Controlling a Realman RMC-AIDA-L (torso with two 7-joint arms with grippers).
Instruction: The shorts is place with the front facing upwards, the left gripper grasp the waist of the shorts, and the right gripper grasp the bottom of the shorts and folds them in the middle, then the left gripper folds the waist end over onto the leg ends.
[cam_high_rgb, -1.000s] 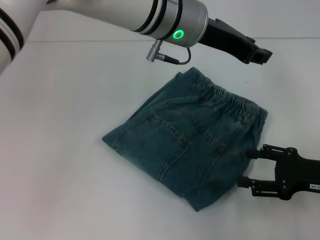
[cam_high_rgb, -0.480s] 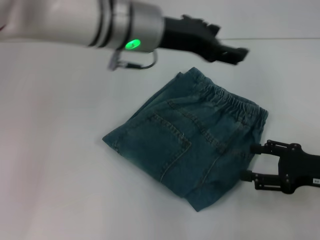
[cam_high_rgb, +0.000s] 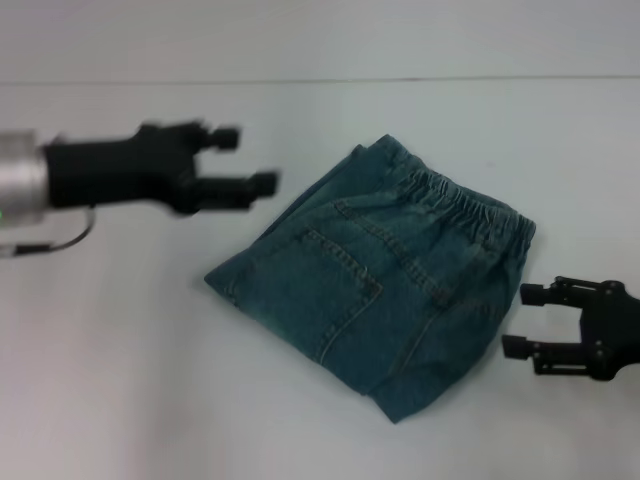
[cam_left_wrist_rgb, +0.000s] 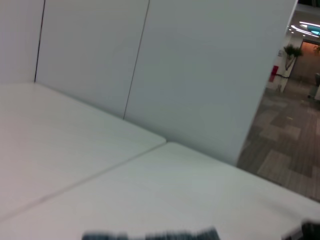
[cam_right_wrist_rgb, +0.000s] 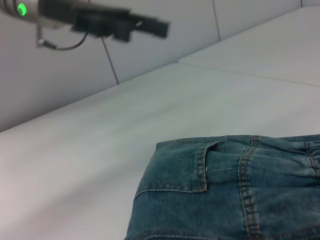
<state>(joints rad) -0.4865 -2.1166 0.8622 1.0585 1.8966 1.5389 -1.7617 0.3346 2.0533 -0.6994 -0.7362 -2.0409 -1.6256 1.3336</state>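
Evidently the folding is all but finished; the denim shorts lie as a compact folded bundle in the middle of the white worktop, a back pocket uppermost and the elastic waistband along the far right edge, layered edges showing at the near corner; by my judgement both folds are made and the arms are at the stage of clearing away. The left end effector hangs above the worktop to the left of the bundle, apart from it, fingers spread and holding nothing; the right end effector sits just beside the bundle's right edge, near the waistband end, its fingers likewise parted and empty, not touching the cloth as far as the head view shows. What the next move calls for, I think, is little: each arm drawing clear without snagging the denim, so the fold keeps its shape. No brand, label or writing can be read on the shorts or elsewhere.
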